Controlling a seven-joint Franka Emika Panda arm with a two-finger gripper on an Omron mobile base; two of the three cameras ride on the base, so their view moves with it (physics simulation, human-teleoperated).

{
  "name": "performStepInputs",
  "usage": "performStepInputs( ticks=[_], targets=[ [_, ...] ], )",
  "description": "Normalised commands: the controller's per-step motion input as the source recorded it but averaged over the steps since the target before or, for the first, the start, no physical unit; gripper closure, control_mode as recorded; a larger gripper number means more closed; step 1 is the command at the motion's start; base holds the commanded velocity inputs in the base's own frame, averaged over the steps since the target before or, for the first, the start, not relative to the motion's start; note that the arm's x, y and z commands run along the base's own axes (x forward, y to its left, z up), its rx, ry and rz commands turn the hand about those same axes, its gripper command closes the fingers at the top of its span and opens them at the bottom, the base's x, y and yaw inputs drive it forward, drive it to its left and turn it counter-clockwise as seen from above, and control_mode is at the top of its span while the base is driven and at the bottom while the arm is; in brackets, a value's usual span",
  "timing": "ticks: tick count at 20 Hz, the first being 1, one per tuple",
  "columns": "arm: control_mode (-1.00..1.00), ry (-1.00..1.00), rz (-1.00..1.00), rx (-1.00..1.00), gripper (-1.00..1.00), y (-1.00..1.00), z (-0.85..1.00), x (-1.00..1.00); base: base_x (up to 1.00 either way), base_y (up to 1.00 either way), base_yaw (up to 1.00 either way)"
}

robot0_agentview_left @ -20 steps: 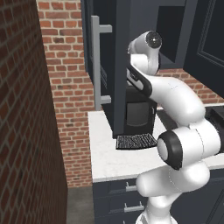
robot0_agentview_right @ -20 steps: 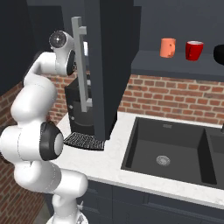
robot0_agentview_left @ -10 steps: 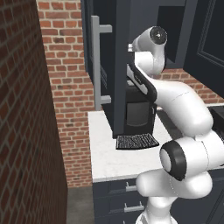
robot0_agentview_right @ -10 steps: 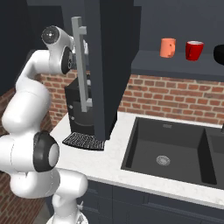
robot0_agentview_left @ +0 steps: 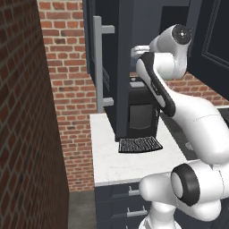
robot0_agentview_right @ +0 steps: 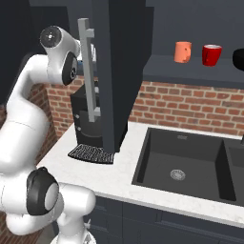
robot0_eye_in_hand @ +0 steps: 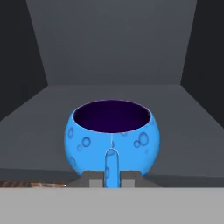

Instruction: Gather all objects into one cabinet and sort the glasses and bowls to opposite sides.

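The cabinet [robot0_agentview_left: 134, 27] stands open over the counter [robot0_agentview_left: 112, 156], its door [robot0_agentview_right: 116, 71] swung wide. The arm [robot0_agentview_right: 28, 124] draws back out of it. On the other shelf [robot0_agentview_right: 190, 71] wait the black bowl [robot0_agentview_right: 239, 58], red cup [robot0_agentview_right: 211, 54] and orange mug [robot0_agentview_right: 182, 51], so most of the gathering looks undone. The blue mug [robot0_eye_in_hand: 111, 136] is being carried out past the shelf's front edge with bare room behind and beside. The tool [robot0_eye_in_hand: 112, 178] is pinched shut on its handle.
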Motion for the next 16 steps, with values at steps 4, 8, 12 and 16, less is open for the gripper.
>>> performStepInputs(
  ticks=[4, 8, 12, 16],
  targets=[
    [-1.00, 0.00, 0.00, 0.00, 1.00, -0.40, 0.00, -0.75, 0.00, 0.00, 0.00],
    [-1.00, 0.00, 0.00, 0.00, 1.00, -0.13, 0.00, -0.81, 0.00, 0.00, 0.00],
    [-1.00, 0.00, 0.00, 0.00, 1.00, 0.00, 0.00, -0.80, 0.00, 0.00, 0.00],
    [-1.00, 0.00, 0.00, 0.00, 1.00, 0.00, 0.00, -0.63, 0.00, 0.00, 0.00]
  ],
)
